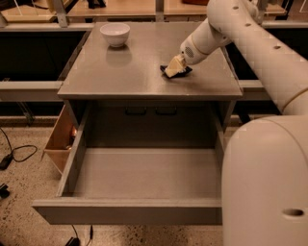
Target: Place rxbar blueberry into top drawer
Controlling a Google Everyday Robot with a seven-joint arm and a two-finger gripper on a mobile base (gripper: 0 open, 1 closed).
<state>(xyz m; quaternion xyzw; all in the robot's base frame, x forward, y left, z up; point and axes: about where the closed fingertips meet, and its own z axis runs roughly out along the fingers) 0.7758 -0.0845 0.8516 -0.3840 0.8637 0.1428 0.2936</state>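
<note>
Grey metal cabinet top (134, 72) formed the work surface, with tan wooden tables (130, 7) behind it and a speckled floor (29, 192) below. A white bowl (115, 33) stood upright near the back left corner of the top.

The snack bar (186, 71) was held tilted just above the right half of the cabinet top, well apart from the bowl and short of the right edge. It showed as a small, thin, dark piece, nearly black, with a pointed corner protruding at the left and a narrow strip visible at the right. The gripper covered most of its upper face, so no label or print could be made out.

The gripper (174, 67), cream-coloured, was closed on the bar, at the end of the white arm (250, 43) that reached in from the upper right.

The top drawer (130, 211) stood pulled fully out toward the camera, as wide as the cabinet, with a plain flat front panel and its grey floor in open view. The bar was not in it.

A tan wooden box (57, 139) sat just beside the drawer's left wall. A black cable (19, 153) ran across the floor at the left. The robot's white body (264, 182) filled the lower right.
</note>
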